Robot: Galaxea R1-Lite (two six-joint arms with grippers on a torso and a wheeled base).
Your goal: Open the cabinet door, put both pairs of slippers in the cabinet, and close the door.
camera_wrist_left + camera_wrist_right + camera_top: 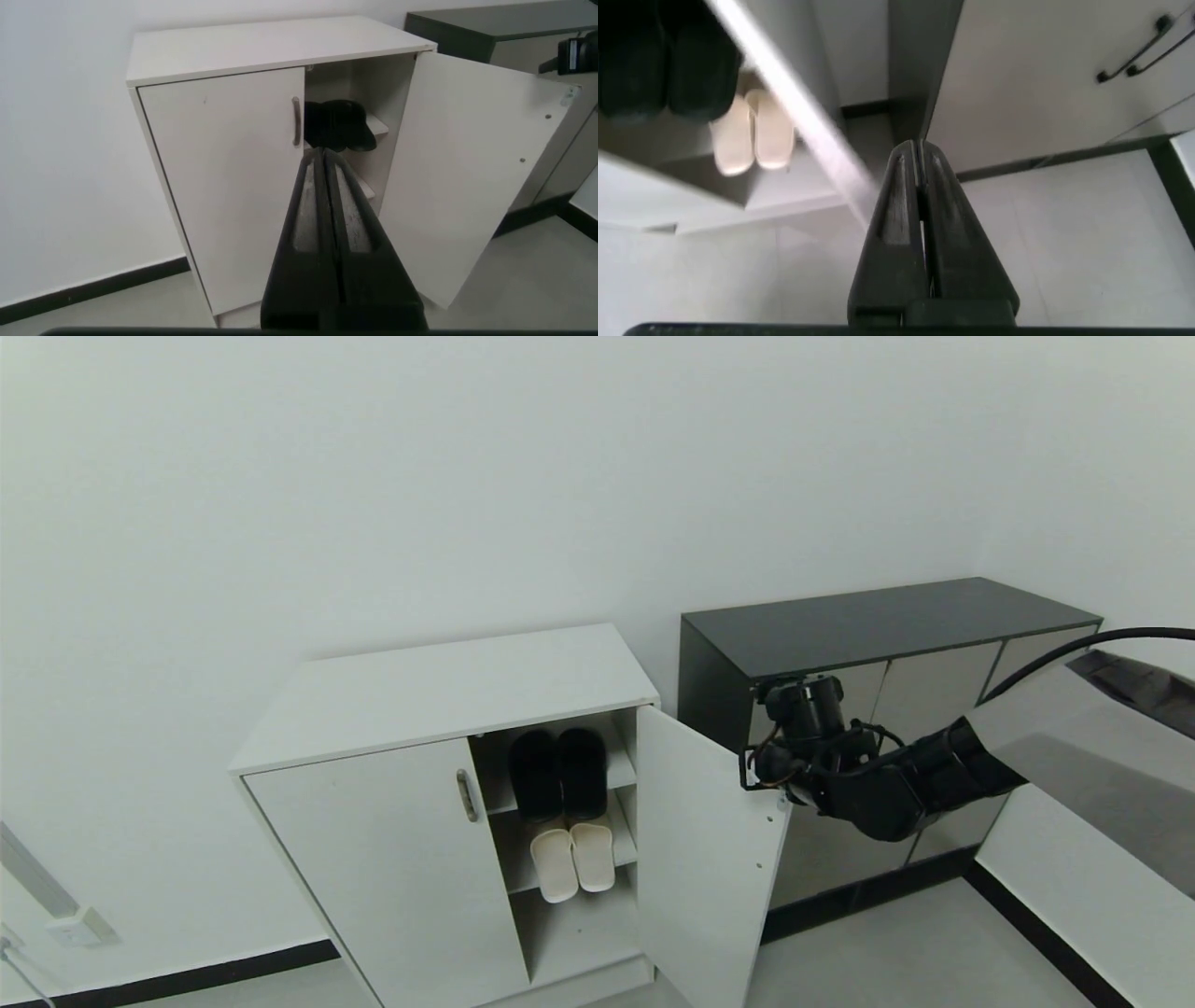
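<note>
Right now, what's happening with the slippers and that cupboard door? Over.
Left hand shut, empty. Right hand shut, beside open door edge. Black slippers on upper shelf, white slippers below, inside cabinet. Door path looks clear.

Bright, even room light, with soft shade inside the open cabinet (pixel 448 691).

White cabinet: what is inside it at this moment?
Inside, black slippers lie on the upper shelf, and white slippers lie on the shelf below. The closed left door covers the left half, so nothing there can be seen.
</note>
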